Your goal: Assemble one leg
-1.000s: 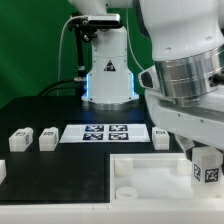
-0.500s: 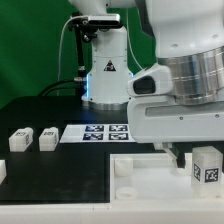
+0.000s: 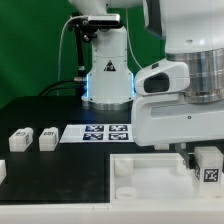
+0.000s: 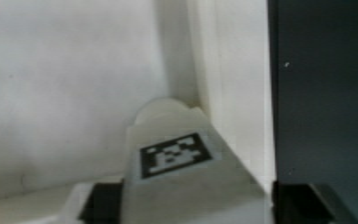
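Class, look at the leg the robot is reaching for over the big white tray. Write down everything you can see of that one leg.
The leg is a small white block-like post, plastic by its look, with black-and-white square tags on two faces. It stands roughly upright at the exterior view's right, over the white tray. The claw is still mostly open, closing around its upper end, dark fingers on either side. Its base touches the tray.

- We see the arm (image 3: 185, 70): glossy white rounded shells with ribbed silver-grey rings between them.
- Its base (image 3: 106, 75) glows blue, bears a black triangular mark, and black cables hang alongside.
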Robot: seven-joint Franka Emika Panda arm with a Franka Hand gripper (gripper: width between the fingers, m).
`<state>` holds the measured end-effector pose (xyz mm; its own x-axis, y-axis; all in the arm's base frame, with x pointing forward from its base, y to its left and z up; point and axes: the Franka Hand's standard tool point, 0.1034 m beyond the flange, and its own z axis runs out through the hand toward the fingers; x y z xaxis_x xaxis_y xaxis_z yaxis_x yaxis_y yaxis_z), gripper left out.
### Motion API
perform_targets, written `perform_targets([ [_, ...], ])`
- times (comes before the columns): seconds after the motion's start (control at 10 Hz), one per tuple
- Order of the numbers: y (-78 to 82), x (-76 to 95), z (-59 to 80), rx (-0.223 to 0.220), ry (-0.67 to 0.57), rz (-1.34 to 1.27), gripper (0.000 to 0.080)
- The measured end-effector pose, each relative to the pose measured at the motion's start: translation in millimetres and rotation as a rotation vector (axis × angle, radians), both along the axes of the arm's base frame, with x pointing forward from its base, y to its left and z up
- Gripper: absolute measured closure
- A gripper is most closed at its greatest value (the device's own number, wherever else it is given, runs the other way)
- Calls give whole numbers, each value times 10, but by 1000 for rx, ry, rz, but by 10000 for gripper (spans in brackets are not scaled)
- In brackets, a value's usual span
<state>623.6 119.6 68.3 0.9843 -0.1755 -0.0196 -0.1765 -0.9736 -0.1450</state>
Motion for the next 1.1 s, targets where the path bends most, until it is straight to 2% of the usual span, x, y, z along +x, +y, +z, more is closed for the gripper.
perform_targets([
  [0.1, -23, -12, -14, -1, 26, -145, 500],
  [0.5, 37, 3, -9, -8, 109, -786, 500],
  [0.7, 10, 31, -13, 62, 182, -1147, 501],
  [1.1, 8, 36, -17, 106, 274, -1501, 503],
])
